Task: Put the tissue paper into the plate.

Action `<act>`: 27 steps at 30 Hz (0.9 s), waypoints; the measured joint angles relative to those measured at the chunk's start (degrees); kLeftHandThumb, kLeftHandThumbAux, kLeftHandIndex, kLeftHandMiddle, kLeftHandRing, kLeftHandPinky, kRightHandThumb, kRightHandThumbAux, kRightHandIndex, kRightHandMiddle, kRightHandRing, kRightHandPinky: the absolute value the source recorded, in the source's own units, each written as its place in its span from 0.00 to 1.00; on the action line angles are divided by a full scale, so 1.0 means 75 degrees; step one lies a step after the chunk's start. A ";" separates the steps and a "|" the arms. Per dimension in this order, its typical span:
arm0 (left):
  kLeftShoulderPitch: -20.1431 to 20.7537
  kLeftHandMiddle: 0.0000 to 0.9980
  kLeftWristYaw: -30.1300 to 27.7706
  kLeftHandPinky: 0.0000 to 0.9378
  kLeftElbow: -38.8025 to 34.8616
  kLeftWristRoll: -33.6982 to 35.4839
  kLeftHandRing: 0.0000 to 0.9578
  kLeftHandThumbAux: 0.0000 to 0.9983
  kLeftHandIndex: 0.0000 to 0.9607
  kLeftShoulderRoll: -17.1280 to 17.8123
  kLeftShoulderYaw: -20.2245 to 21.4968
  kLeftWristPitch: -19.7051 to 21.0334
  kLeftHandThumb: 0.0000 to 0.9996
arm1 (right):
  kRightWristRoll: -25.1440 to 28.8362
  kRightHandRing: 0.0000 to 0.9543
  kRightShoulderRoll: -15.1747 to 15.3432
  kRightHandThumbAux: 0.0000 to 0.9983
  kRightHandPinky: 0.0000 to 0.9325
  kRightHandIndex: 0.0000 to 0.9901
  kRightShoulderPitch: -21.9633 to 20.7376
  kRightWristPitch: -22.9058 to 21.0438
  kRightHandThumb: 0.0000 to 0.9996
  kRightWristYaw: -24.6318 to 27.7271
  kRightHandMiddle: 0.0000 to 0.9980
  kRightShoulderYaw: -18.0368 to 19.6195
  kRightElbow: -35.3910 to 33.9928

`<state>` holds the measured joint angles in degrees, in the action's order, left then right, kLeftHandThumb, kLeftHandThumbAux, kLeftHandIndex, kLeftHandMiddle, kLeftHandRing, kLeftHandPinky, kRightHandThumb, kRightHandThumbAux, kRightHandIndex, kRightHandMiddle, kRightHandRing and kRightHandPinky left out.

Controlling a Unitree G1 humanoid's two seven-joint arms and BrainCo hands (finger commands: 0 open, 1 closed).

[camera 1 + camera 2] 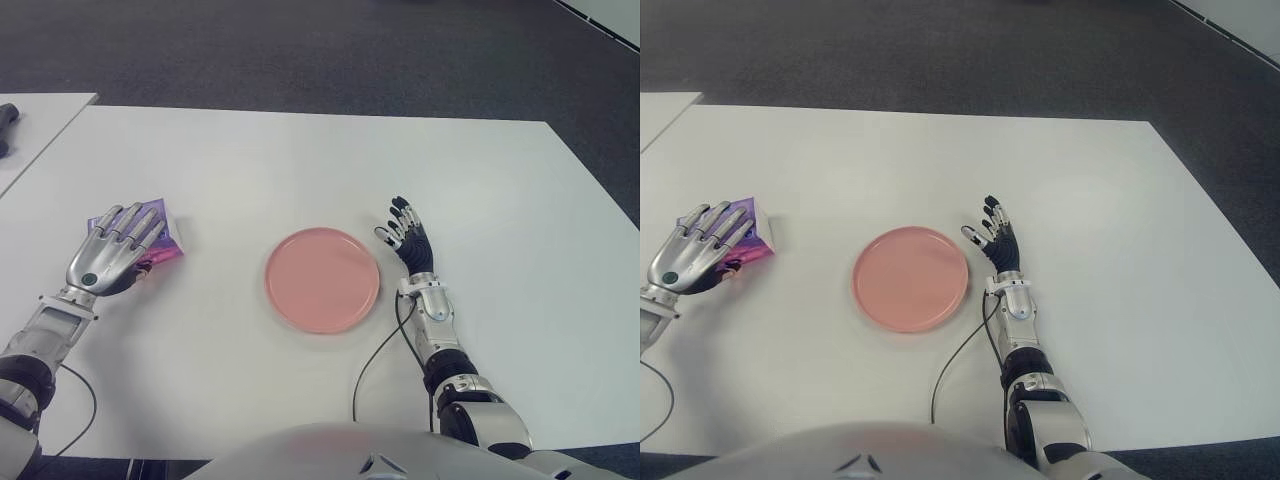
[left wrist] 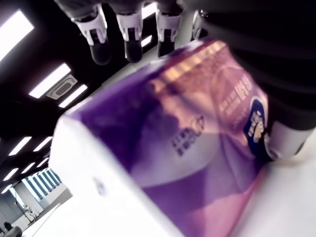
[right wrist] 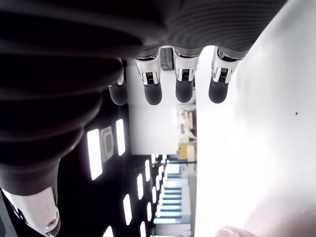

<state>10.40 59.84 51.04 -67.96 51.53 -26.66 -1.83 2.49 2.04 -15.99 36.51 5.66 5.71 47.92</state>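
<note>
Nearest, both forearms reach forward over the white tabletop (image 1: 300, 170). On the robot's left, the left hand (image 1: 112, 252) lies palm-down over the tissue paper (image 1: 165, 232), a purple plastic-wrapped pack resting on the tabletop to the left of the plate (image 1: 322, 279) and well apart from it. Its fingers (image 1: 140, 222) are stretched out over the top of the pack, and in the left wrist view the pack (image 2: 197, 148) fills the space under the palm with the fingertips reaching past its far edge, the thumb pressed at its side; whether they truly clamp it I cannot tell. The pack's long axis seems to run diagonally, its far end pointing away and toward the robot's left. The pink round plate sits bare at the middle. Just beside its right rim, the right hand (image 1: 408, 236) stands edge-up, fingers (image 3: 183, 89) straight and slightly apart, holding nothing.
</note>
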 measured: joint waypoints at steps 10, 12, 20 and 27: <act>0.0058 0.06 0.0248 0.00 0.0299 0.0285 0.03 0.54 0.10 -0.0121 -0.0202 0.0040 0.32 | 0.0009 0.02 0.0035 0.67 0.06 0.02 0.0000 -0.0032 0.12 0.0044 0.02 0.0026 -0.0001; 0.0084 0.07 0.0296 0.00 0.0349 0.0316 0.03 0.53 0.11 -0.0139 -0.0217 0.0040 0.32 | 0.0010 0.02 0.0035 0.67 0.06 0.02 0.0000 -0.0033 0.12 0.0052 0.02 0.0036 -0.0001; 0.0236 0.36 0.0397 0.42 0.0593 0.0570 0.37 0.56 0.32 -0.0218 -0.0260 0.0005 0.36 | 0.0012 0.02 0.0041 0.67 0.06 0.02 -0.0005 -0.0035 0.12 0.0059 0.02 0.0058 0.0000; 0.0422 0.69 0.0798 0.81 0.0914 0.0891 0.73 0.68 0.45 -0.0249 -0.0279 -0.0450 0.68 | 0.0013 0.02 0.0044 0.67 0.06 0.02 -0.0010 -0.0040 0.12 0.0060 0.02 0.0069 0.0006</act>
<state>13.56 65.83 57.90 -61.27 49.66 -28.75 -5.21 2.58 2.38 -16.07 36.21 6.11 6.22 47.96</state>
